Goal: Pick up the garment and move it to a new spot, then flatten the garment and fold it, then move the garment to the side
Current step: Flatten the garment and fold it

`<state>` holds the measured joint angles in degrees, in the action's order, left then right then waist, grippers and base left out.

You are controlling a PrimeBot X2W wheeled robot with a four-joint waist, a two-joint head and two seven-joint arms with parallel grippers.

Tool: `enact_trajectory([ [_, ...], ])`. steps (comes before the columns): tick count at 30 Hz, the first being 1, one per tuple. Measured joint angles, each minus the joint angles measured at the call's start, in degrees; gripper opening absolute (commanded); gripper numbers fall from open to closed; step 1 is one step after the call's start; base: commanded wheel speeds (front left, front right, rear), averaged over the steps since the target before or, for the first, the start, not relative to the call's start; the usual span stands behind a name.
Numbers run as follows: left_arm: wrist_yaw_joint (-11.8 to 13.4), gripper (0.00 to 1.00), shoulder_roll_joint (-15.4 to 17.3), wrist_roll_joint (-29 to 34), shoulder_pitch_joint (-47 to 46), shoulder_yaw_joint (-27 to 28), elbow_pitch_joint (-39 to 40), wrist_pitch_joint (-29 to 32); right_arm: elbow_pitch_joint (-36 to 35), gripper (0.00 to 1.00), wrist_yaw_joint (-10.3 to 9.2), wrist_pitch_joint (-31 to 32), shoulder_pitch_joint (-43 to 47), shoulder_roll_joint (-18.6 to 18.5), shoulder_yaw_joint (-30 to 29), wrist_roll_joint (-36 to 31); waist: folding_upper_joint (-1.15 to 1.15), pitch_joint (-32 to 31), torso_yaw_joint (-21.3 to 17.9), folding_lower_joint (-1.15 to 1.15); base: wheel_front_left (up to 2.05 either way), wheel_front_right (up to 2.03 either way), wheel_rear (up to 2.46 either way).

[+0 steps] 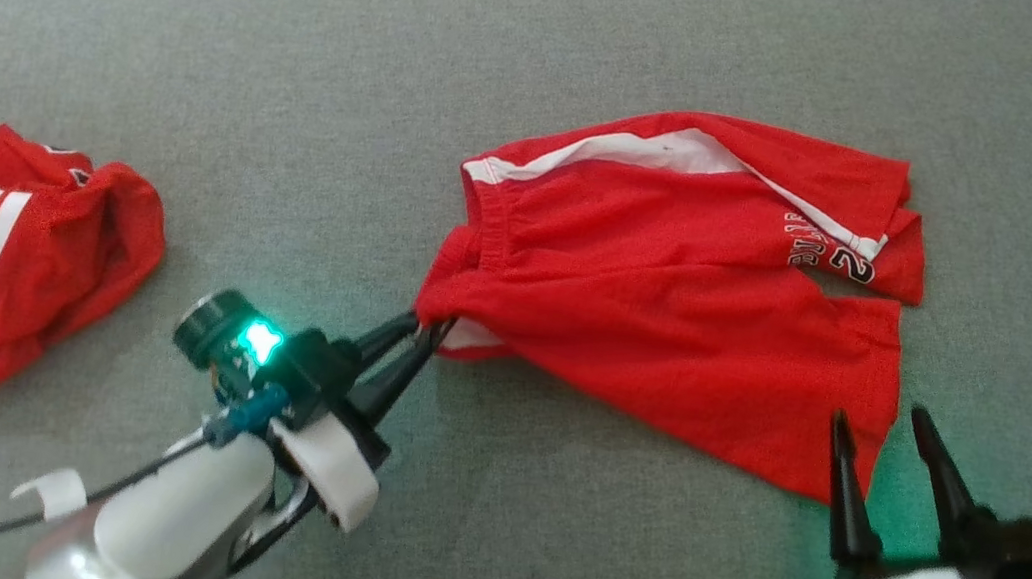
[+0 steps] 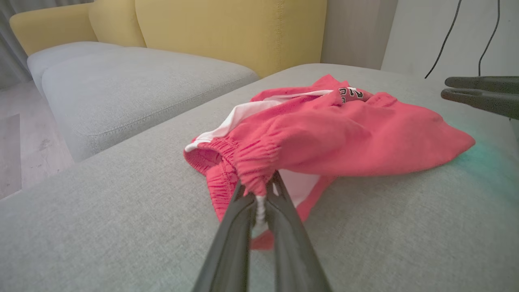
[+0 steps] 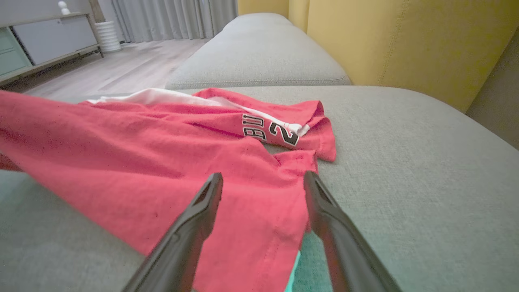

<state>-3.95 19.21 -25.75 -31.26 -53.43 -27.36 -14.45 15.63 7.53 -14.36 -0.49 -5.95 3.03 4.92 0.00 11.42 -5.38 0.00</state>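
One red garment (image 1: 676, 302) lies pinched by the left pincer (image 1: 430, 328).

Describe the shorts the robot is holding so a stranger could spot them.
On the grey sofa cushion, look right of centre for the red shorts spread out. Unlike the bunched red garment at the left, they carry a black number 2 and the left tool pinches their waistband.

Head looks steeply down; wrists low, close; all share red shorts (image 1: 677, 292).
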Motion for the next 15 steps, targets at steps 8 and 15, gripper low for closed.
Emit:
enact_trajectory([
  [8, -0.1, 0.0, -0.5, 1.5, 2.9, 0.5, 0.1, 0.0, 3.6, 1.0, 0.0, 3.3, 3.4, -3.3, 4.0, -1.5, 0.0, -1.4, 0.2, -0.01, 0.0, 0.0, 0.0],
  [15, -0.2, 0.0, -1.5, 2.3, 3.4, 1.3, -0.4, 0.0, 5.6, 1.0, 0.0, 6.5, 3.6, -5.6, 5.2, -3.9, 0.0, -2.3, 0.3, -0.01, 0.0, 0.0, 0.0],
])
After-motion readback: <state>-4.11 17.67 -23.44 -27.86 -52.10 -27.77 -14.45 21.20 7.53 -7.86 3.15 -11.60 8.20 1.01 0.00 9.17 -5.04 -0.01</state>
